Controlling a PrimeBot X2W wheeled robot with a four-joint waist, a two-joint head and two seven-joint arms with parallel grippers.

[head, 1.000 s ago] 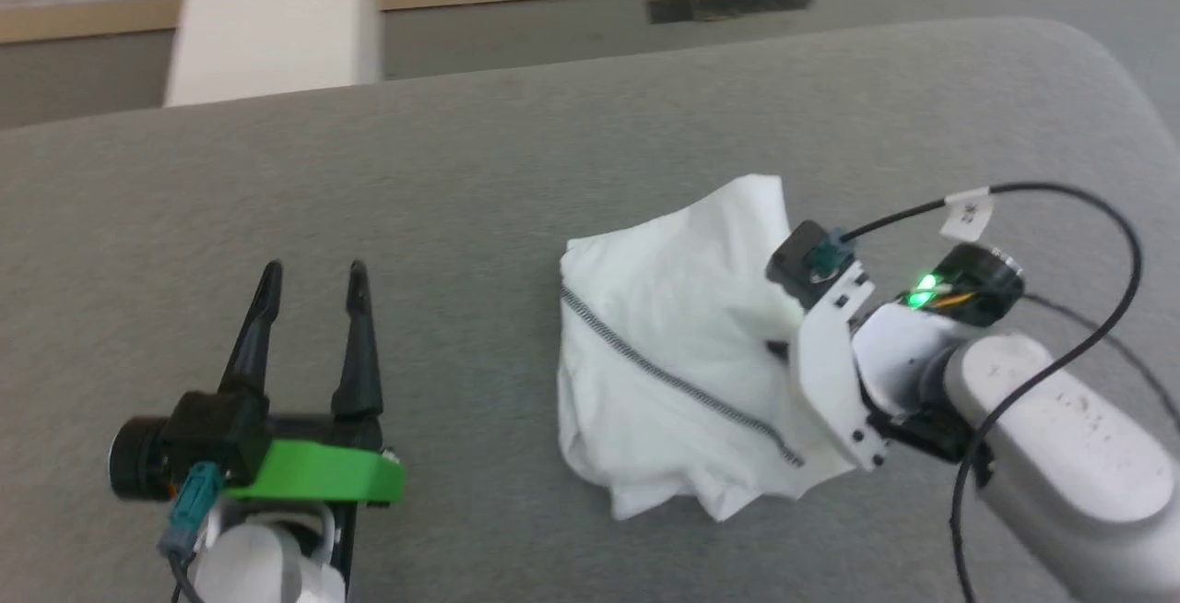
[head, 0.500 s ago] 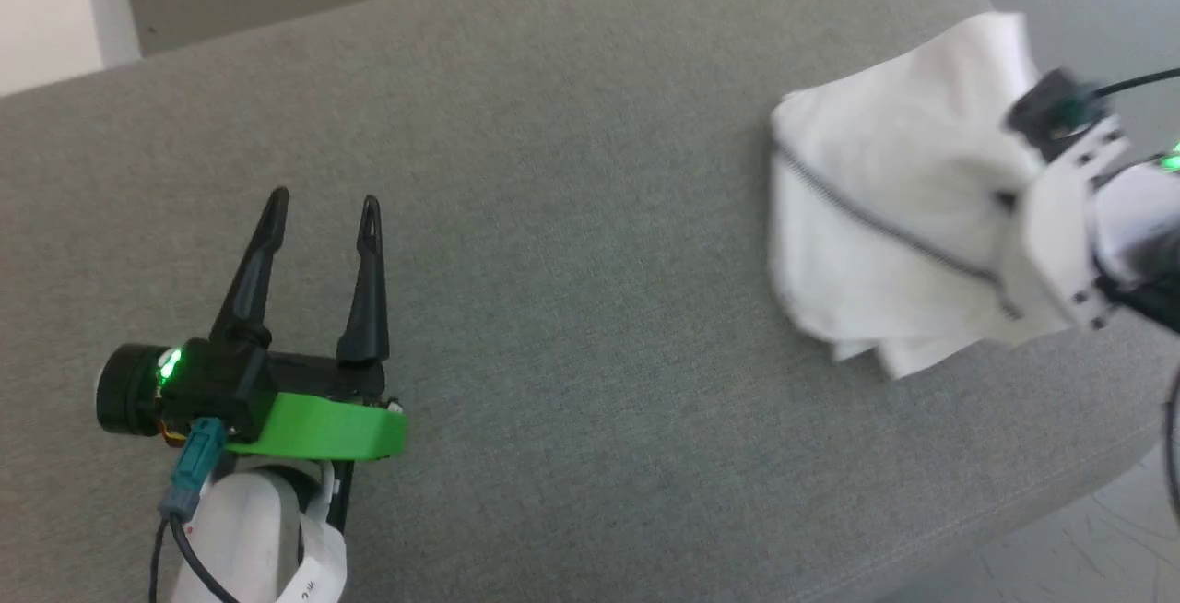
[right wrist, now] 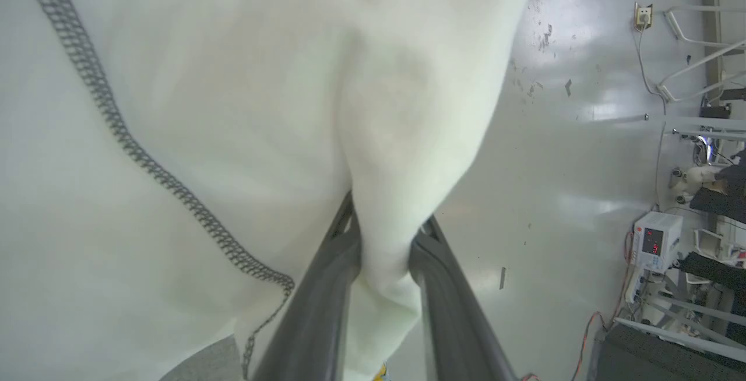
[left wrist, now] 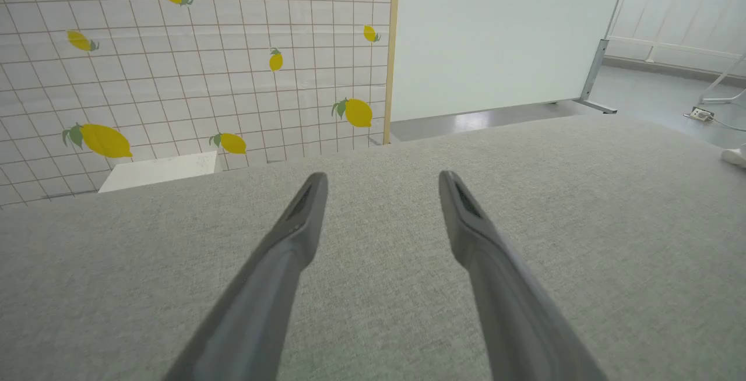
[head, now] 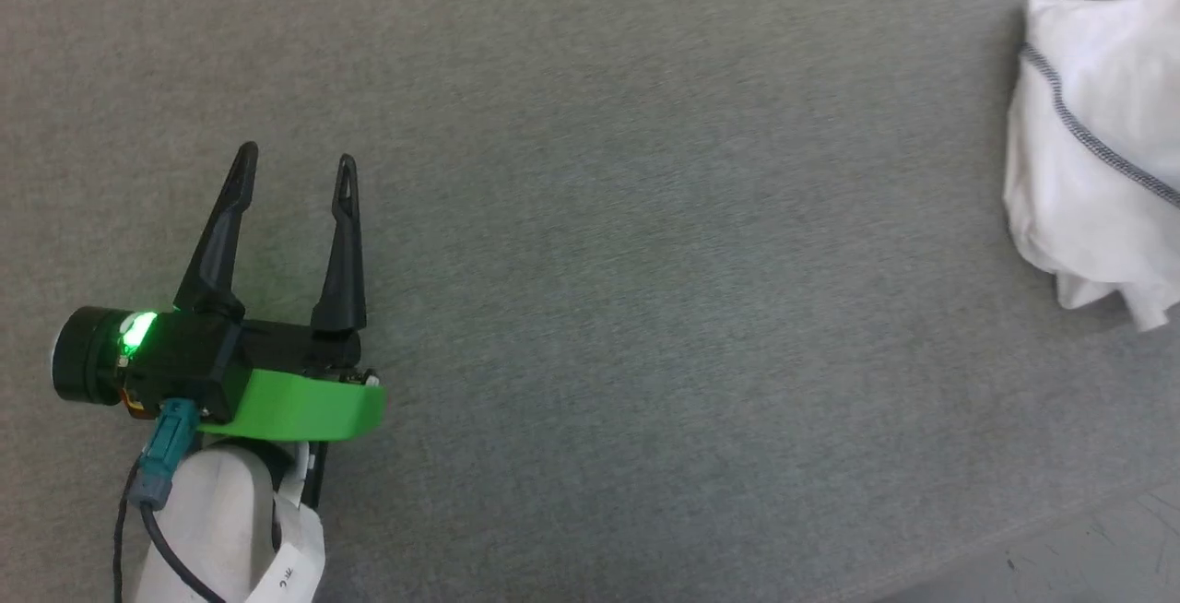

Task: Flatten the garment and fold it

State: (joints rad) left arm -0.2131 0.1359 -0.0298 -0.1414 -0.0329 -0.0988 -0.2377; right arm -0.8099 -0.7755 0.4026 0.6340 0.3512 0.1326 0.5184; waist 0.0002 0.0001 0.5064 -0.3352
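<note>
Garment lay bunched at the head view's right edge, pinched by my right tool. My left tool, spread and empty, sat lower left, well apart across the worktop. I judged the right arm nearer.

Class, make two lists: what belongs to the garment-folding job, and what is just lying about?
Job: bunched white thin shirt with grey stitched seam; right gripper clamping it; open left gripper; grey fabric surface.
Lying about: rigid white box; lemon-patterned wall.
</note>
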